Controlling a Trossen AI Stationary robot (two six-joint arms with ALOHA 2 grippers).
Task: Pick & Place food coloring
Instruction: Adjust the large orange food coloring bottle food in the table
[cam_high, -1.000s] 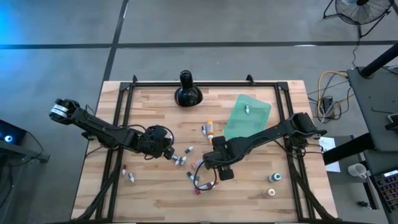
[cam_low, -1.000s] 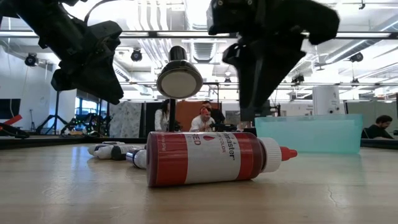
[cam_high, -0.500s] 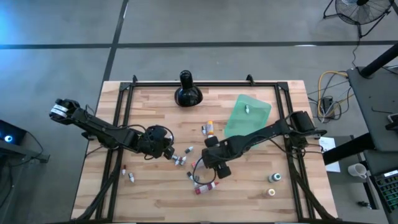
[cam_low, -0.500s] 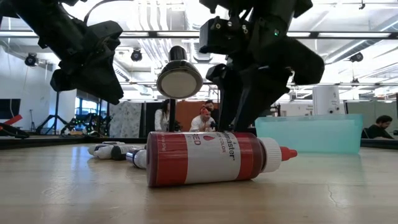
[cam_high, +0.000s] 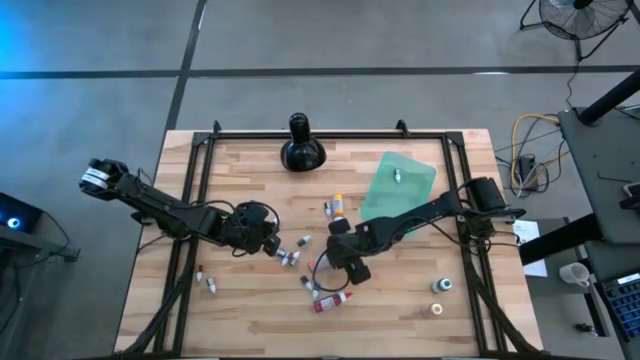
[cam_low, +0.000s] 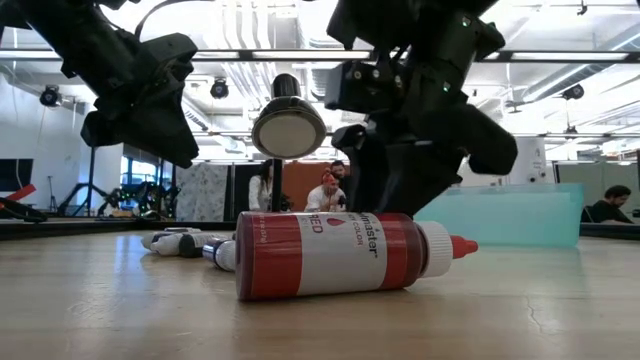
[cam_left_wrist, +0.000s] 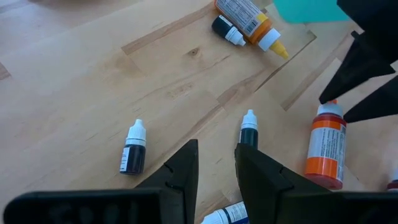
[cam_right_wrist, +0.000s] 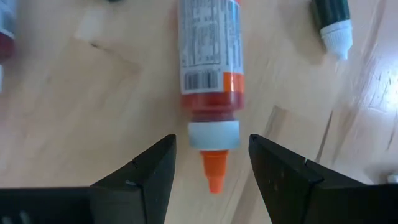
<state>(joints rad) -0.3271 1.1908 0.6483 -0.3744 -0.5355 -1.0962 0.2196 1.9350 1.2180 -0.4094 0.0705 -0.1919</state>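
Food coloring (cam_high: 291, 258) strewn flat over the middle of the wooden table (cam_high: 240, 325), none of it lifted. Right gripper (cam_right_wrist: 211, 142) low near the table's centre, fingers (cam_right_wrist: 140, 180) spread wide to either side of the orange bottle (cam_right_wrist: 208, 50), level with its white collar and orange nozzle; clear gaps on both sides, nothing clamped. Green bottle (cam_right_wrist: 333, 22) with a white tip near that one. Red bottle (cam_low: 330, 252) on its side nearest the low camera, red cap toward that view's right, with the right gripper's dark bulk just behind and above it. Left gripper (cam_left_wrist: 216, 152) above the boards left of centre, fingers (cam_left_wrist: 183, 171) drawn close with only a slim gap, empty. Ahead of it a dark vial (cam_left_wrist: 132, 150) with a white cap and a second vial (cam_left_wrist: 249, 127) lying apart, the orange bottle farther on under the right arm. Yellow-tipped bottle (cam_left_wrist: 249, 18) and a small dark vial (cam_left_wrist: 225, 30) side by side, close to the edge of the teal bin (cam_high: 398, 190). One tiny vial (cam_high: 397, 176) in the bin itself. Two small bottles (cam_high: 206, 280) toward the high view's lower left, two more (cam_high: 439, 297) well apart at its lower right. Black bulbous object (cam_high: 302, 147) at the far edge. People (cam_low: 330, 190) in the room beyond the table
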